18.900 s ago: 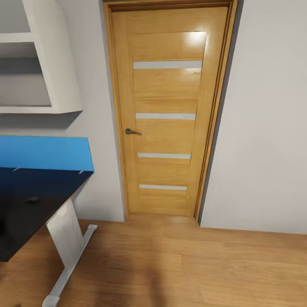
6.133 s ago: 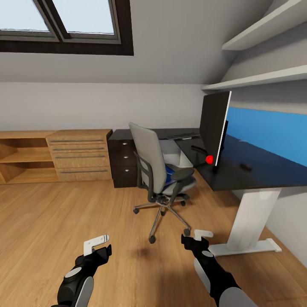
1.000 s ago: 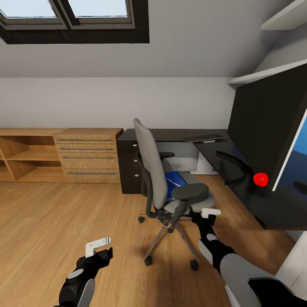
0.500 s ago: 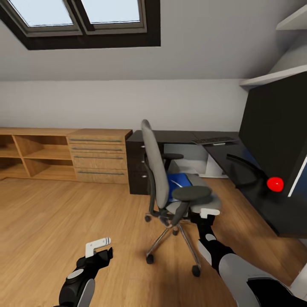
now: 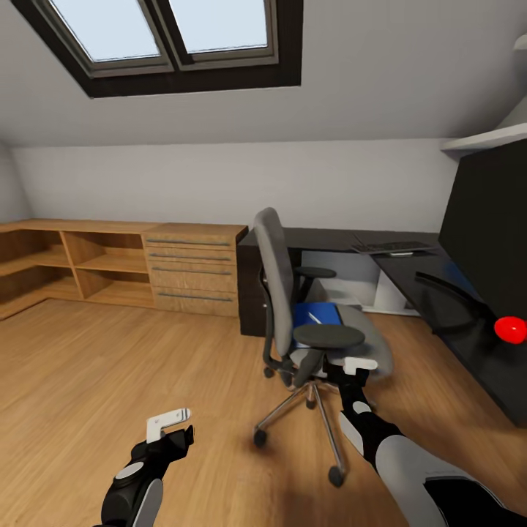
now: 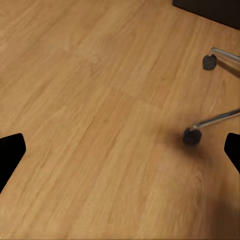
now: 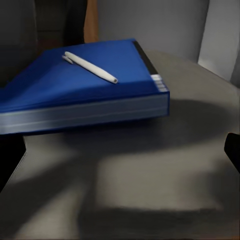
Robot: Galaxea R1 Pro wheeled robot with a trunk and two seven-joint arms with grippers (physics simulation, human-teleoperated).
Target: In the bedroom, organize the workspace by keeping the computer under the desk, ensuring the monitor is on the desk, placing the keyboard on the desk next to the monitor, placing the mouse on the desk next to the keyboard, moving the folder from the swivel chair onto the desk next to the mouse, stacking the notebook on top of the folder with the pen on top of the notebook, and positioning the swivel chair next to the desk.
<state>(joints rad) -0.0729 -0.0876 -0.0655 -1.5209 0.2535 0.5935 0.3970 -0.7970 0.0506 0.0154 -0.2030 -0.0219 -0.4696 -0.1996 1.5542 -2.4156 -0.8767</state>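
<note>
**Right hand at the chair seat, folder and pen just ahead**

Right hand [image 5: 356, 367] out at the front edge of the swivel chair [image 5: 293, 307] seat, just beside the near black armrest [image 5: 329, 337], fingers spread apart and clamped on nothing. Straight ahead of it in the right wrist view: grey seat cushion [image 7: 165, 175], then the folder [image 7: 85, 85], bright blue, lying flat on the seat toward the backrest side. White pen [image 7: 90, 67] lying aslant on top of the folder, touching its cover. Nothing between the dark fingertips at the sides of that view but seat fabric.

Left hand [image 5: 170, 428] low over the wooden floor [image 5: 110, 366], well apart from the chair, fingers apart and holding nothing. Below it in the left wrist view: bare floorboards and two casters [image 6: 192, 136] on metal legs of the chair base.

Further out: worktop [image 5: 468, 329], glossy black, running along the right and turning at the far corner. Monitor [image 5: 487, 234] standing on the worktop near its right end, red dot [image 5: 509, 329] at a lower corner. Keyboard [image 5: 391, 247] lying flat near the far corner of the worktop, close to the monitor's far end. Light wooden chest of drawers [image 5: 194, 271] and open shelving [image 5: 66, 263] against the far wall, skylight [image 5: 168, 36] overhead.
</note>
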